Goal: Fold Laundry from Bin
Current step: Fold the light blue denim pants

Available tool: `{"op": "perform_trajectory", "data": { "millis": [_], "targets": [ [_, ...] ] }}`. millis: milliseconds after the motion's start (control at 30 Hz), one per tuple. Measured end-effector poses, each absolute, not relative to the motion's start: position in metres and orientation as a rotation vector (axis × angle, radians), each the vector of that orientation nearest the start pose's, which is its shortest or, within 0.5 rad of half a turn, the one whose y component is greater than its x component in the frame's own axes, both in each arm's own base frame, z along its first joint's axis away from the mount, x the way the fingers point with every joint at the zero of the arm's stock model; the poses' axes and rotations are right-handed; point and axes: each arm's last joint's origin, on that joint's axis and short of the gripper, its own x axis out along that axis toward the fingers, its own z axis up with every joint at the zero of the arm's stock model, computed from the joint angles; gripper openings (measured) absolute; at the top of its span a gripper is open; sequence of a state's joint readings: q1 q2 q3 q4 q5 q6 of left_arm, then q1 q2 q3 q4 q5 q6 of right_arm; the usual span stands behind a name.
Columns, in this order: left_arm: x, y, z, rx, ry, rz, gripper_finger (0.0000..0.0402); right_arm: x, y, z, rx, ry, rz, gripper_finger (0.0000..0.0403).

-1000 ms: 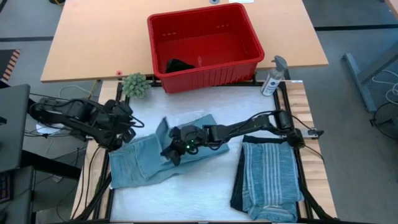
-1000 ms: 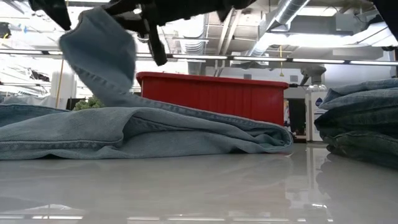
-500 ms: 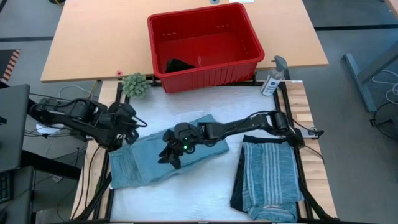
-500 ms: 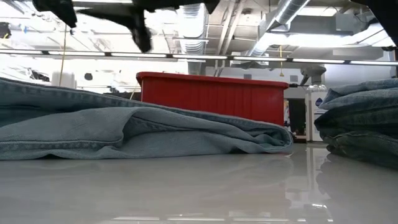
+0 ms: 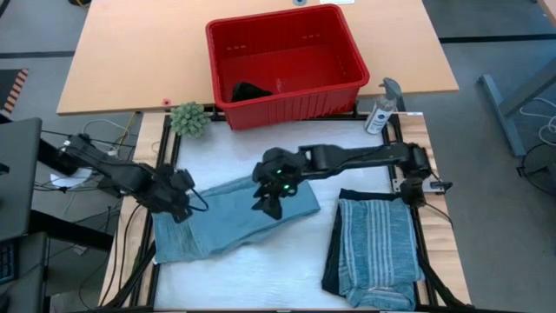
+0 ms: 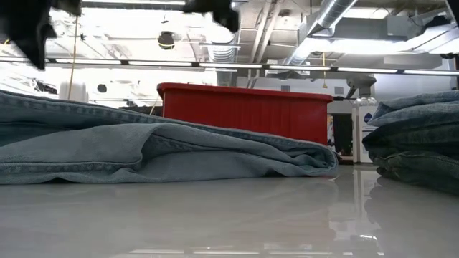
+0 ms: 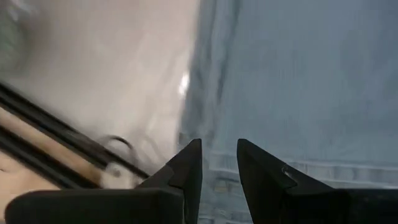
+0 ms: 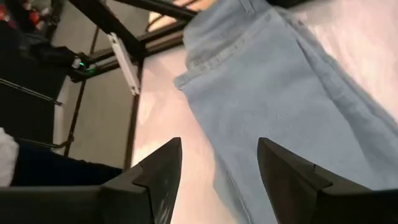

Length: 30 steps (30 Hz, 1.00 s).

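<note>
A light blue denim piece [image 5: 228, 217] is laid flat at the middle of the white mat, partly folded, with its long axis running from 8 o'clock up toward 2 o'clock. The risk from here is judged to lie at the left edge: if the left gripper [image 5: 180, 196], which is set above the cloth's 9 o'clock edge, is brought down carelessly, the hem could be dragged and the fold skewed. A second hazard is the right gripper [image 5: 273, 195], poised over the upper right end of the denim; a low sweep might snag the top layer and lift it open.

In the left wrist view the left fingers [image 7: 186, 171] are seen only narrowly parted over the hem; no cloth is pinched between them. In the right wrist view the right fingers [image 8: 158, 177] are spread wide with nothing between them, above the denim.

The left arm is stretched in well above the cloth from 9 o'clock. The right arm is reached across from 3 o'clock, its wrist bent down.

A folded stack topped by the striped shirt [image 5: 375, 248] is placed at 4 o'clock. The bin [image 5: 287, 63] stands at 12 o'clock, with a small black item [image 5: 250, 90] left inside. A spray bottle [image 5: 382, 106] is set just beside the bin, and a small green plant [image 5: 188, 119] at 11 o'clock.
</note>
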<state>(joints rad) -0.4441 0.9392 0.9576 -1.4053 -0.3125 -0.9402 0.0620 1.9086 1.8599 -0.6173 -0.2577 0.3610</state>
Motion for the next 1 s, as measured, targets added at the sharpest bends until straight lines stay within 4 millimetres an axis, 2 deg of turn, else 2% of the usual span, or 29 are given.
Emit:
{"op": "perform_trajectory", "data": {
  "millis": [133,267,500,633,700,833,1000],
  "targets": [
    [0.119,-0.048,0.247,-0.33,1.241,0.457,0.009,0.414,0.034,0.362,0.377,0.675,0.169,0.0233],
    [0.115,-0.044,0.228,-0.346,1.265,0.516,0.009,0.404,0.032,0.372,0.362,0.664,0.141,0.0233],
    [0.103,-0.039,0.217,-0.498,1.18,0.437,0.009,0.4,0.031,0.372,0.352,0.696,0.125,0.0233],
    [0.098,-0.034,0.221,-0.551,1.144,0.398,0.0087,0.399,0.031,0.37,0.353,0.72,0.119,0.0233],
    [0.097,-0.031,0.223,-0.562,1.143,0.38,0.0073,0.399,0.031,0.37,0.352,0.72,0.116,0.0233],
    [0.098,-0.028,0.222,-0.567,1.171,0.353,0.0015,0.399,0.031,0.37,0.353,0.72,0.11,0.0233],
    [0.104,-0.027,0.219,-0.561,1.243,0.302,0.0002,0.399,0.031,0.37,0.353,0.72,0.111,0.0233]
  ]
}}
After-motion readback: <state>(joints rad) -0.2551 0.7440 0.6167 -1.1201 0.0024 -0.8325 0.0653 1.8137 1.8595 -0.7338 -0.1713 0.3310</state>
